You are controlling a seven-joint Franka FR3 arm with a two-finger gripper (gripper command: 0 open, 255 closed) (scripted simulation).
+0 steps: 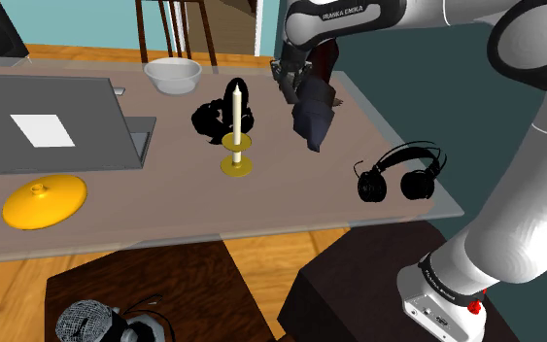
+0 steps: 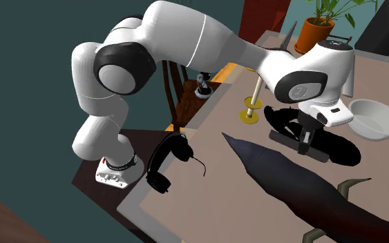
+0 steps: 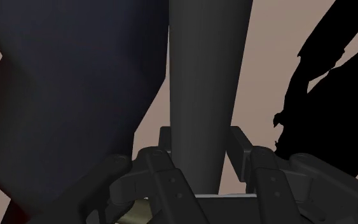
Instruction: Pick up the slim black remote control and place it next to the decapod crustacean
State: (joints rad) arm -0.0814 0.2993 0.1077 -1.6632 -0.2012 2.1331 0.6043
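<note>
While a dark blue pointed object [image 3: 75,95] lies just beside it, the slim dark remote [image 3: 206,76] is clamped across its narrow width by the gripper [image 3: 201,137]; black crustacean [image 3: 323,95] near on the other side, bare table [image 3: 266,63] between. Probably light, stiff, smooth-cased, so it may pivot: grip near mid-length. Lifted or not, can't tell.

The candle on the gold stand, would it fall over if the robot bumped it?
Probably, yes. The candle is tall and thin, so a push near its top would likely tip it. Its gold stand has a wide flat base, which may steady gentle nudges.
</note>
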